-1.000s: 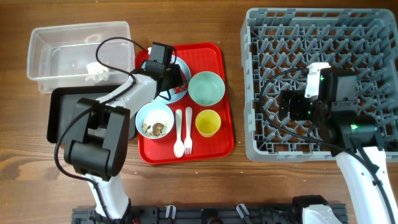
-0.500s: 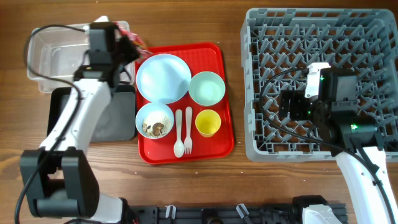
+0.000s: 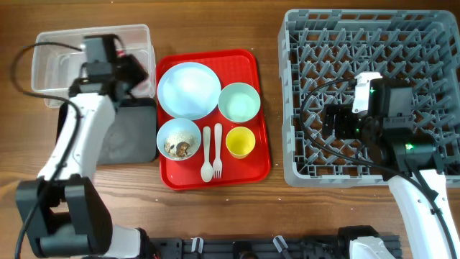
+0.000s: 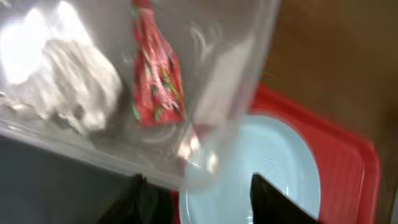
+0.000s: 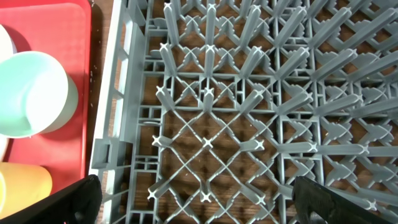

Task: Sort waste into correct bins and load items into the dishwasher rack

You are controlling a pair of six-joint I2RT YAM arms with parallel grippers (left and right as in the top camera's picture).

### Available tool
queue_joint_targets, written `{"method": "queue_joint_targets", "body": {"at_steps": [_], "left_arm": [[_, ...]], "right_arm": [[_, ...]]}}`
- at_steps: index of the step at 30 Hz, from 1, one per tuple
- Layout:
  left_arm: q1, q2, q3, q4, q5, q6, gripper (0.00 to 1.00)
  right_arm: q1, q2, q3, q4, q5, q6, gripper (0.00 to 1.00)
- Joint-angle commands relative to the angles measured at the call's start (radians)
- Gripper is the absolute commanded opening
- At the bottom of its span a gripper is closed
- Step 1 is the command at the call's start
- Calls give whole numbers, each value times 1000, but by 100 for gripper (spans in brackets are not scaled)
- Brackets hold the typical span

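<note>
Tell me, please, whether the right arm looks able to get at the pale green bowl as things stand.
Probably yes: the right gripper hangs open over the left side of the dishwasher rack, and the pale green bowl sits uncovered on the red tray just beyond its wall.

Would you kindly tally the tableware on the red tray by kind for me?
Plates: 1, the light blue plate
Bowls: 2, the pale green bowl and the light blue bowl
Cups: 1, the yellow cup
Spoons: 1, the white spoon
Forks: 1, the white fork
Total on the red tray: 6
</note>
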Motion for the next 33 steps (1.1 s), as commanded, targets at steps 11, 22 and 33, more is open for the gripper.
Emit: {"method": "queue_joint_targets", "body": {"at_steps": [11,22,33], "left_arm": [[-463,5,-73,-283,-81,-21,38],[-506,159,-94,-298,-82,-58,20],[-488,-1,27,-406,-82,-50,4]], "right_arm": [[3,6,23,-3,-20,0,100],[3,6,23,-7,-20,1,100],[3,6,23,-8,-20,0,99]]}}
